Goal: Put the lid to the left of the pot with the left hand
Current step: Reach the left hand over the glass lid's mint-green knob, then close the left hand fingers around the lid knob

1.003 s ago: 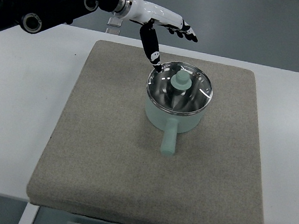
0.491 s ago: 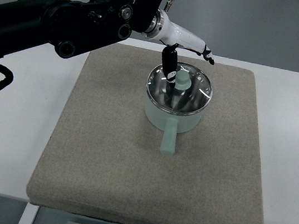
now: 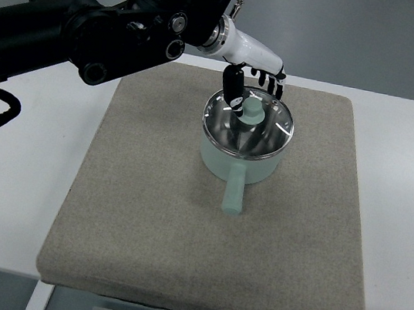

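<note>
The left hand (image 3: 252,72) is held over the glass lid (image 3: 249,122) — fingers curled beside its knob (image 3: 251,113), not yet gripping — so it can be lifted off the pot (image 3: 238,164).

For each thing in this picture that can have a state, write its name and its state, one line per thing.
lid: on the pot, closed.
pot: upright on the mat, covered, handle toward the camera.
left hand: above the far rim of the lid, thumb by the knob, fingers curling; nothing grasped yet.
mat: flat on the table.
right hand: not in view.
</note>
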You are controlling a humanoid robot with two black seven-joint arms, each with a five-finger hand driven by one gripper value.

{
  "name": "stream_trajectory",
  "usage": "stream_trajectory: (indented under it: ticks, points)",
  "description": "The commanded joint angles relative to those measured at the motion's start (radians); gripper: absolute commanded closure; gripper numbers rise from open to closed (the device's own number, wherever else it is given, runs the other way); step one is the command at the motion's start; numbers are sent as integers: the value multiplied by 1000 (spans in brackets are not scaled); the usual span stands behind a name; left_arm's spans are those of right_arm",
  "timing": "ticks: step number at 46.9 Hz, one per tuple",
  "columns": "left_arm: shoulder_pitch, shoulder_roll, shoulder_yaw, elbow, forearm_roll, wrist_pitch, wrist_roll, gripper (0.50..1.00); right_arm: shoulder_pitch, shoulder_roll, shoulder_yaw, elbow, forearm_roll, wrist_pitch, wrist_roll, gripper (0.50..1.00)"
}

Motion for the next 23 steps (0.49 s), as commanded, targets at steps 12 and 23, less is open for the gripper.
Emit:
stream_trajectory:
  ticks: [12,23]
  points:
    - [1,0,1,-7,7,-3,0,827,0,0,-1,0,0,-1,0,576]
    - [1,0,1,-7,14,-5,-2,827,0,0,-1,0,0,1,0,576]
